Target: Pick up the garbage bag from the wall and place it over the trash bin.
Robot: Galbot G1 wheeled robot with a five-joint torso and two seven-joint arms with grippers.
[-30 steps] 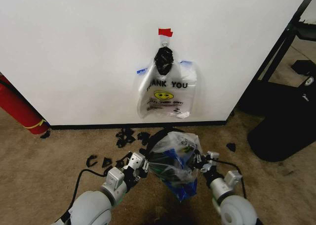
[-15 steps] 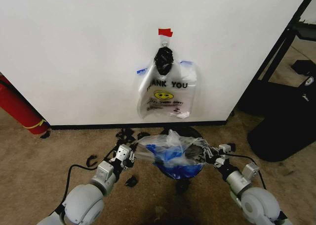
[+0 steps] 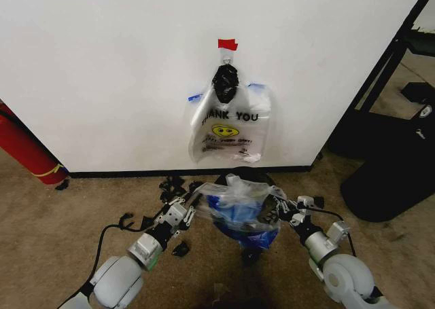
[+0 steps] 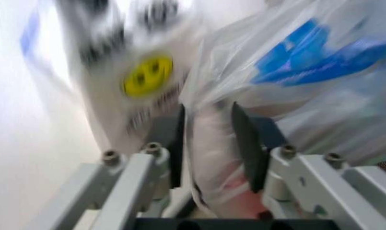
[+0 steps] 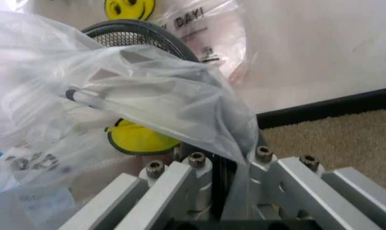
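The left pincer (image 3: 188, 212) reaches forward and inward from the near left, arm low over the carpet, its jaws opening around a bunched edge of the garbage bag (image 3: 238, 210); the left wrist view shows the plastic loose between the dark fingers (image 4: 245, 143). The right pincer (image 3: 285, 211) mirrors it from the near right, clamped on the bag's opposite edge, plastic trapped between its jaws in the right wrist view. Two arms, one bag stretched between them.

Farthest and largest is the wall (image 3: 122, 64), white with a black strip along its foot. On it hangs a bunch of bags (image 3: 228, 129) under a black knot and red tape (image 3: 228, 44), printed "THANK YOU" over a yellow smiley.

The held bag, clear with blue parts, sits spread over the trash bin (image 3: 262, 180), whose dark rim shows just behind it. Small black pieces (image 3: 173, 187) lie scattered on the carpet at left.
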